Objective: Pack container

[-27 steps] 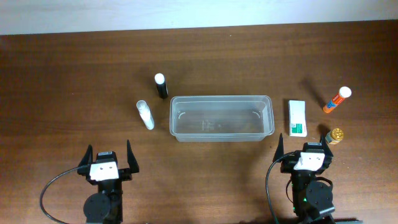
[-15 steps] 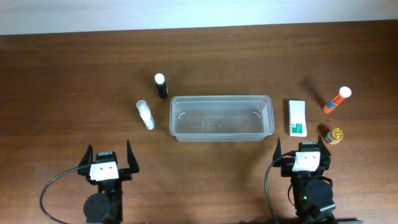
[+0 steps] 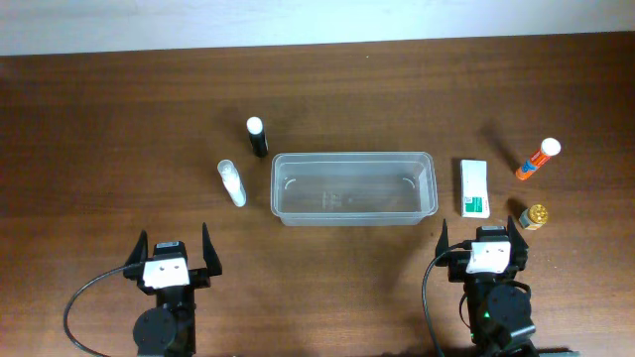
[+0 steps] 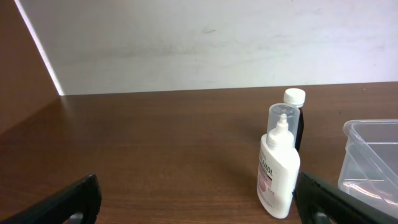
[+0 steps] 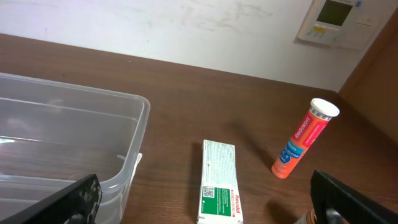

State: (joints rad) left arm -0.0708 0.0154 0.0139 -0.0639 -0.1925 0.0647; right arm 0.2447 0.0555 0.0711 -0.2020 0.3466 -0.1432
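Nearest, the left tool [image 3: 174, 241] and the right tool [image 3: 482, 230] sit well above the table [image 3: 327, 89], each with its fingers spread wide and gripping nothing, seemingly parked so either can reach forward. Just beyond the right tool stands a small gold-lidded jar [image 3: 537, 215], and the white-and-green box [image 3: 474, 187] lies flat near it. The container [image 3: 430, 186] rests mid-table between the arms, open side up and empty, so packing looks not yet begun. A white bottle [image 3: 232, 183] stands near its left end. Farther back are a black bottle [image 3: 257, 136] and, at right, an orange tube [image 3: 538, 159]. The items flank the container, likely so each arm serves its own side.
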